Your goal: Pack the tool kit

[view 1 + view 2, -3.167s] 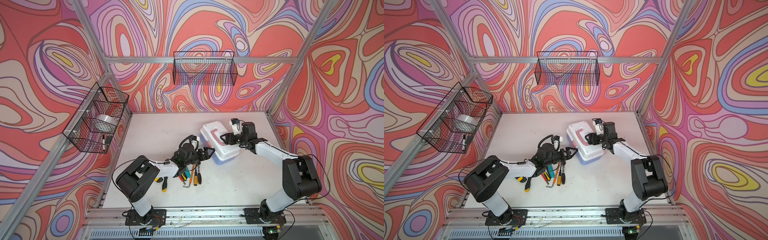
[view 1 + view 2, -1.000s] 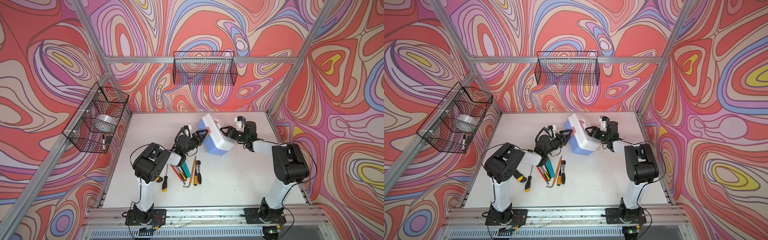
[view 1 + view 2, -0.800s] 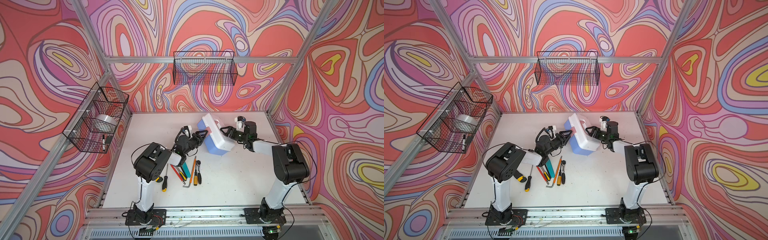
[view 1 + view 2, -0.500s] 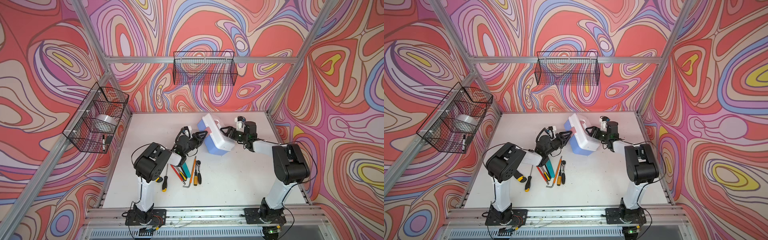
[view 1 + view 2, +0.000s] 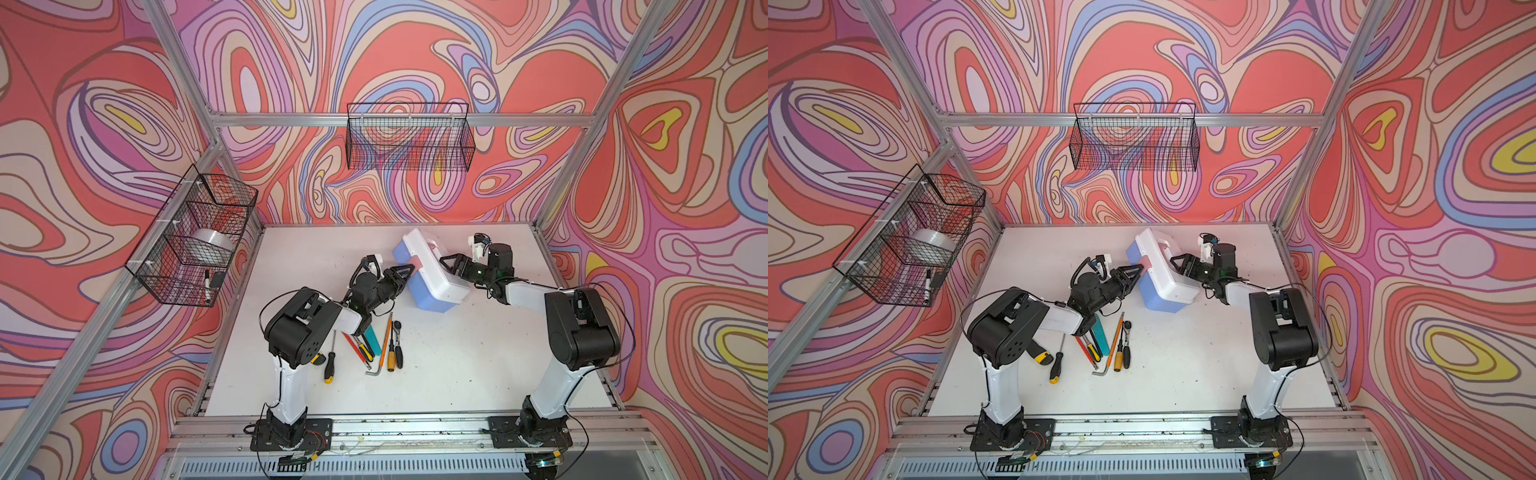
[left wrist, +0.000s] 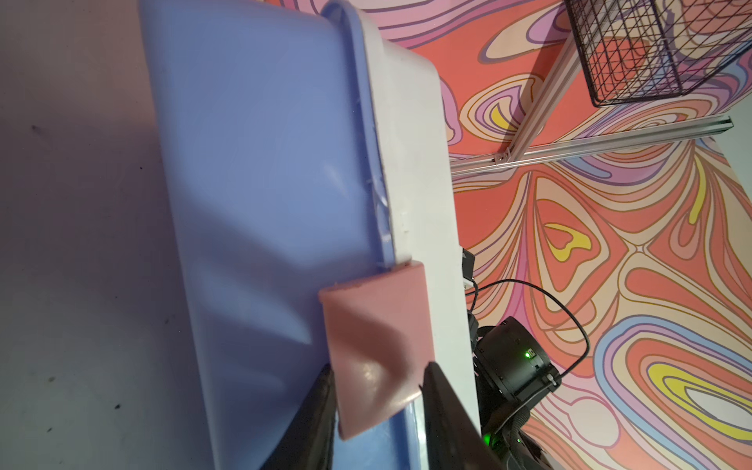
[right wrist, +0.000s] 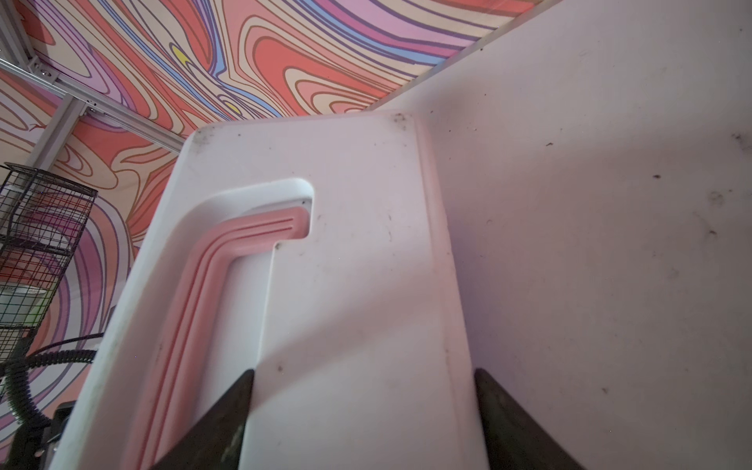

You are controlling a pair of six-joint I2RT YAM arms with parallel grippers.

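The tool kit, a white-lidded box on a light blue base, lies closed and skewed at the back middle of the table. My left gripper is shut on its pink latch, one finger on each side, next to the blue base. From the opposite side my right gripper holds the white lid with its jaws wide. One finger sits by the recess of the pink handle, the other at the lid's outer edge.
Several loose hand tools, among them screwdrivers and a hex key, lie under and beside my left arm. A black wire basket with a tape roll and a marker hangs on the left wall. Another wire basket hangs on the back wall.
Since three seconds ago the box has moved back and turned. In the last second my left jaws have closed onto the pink latch; the box and right arm have stayed still.
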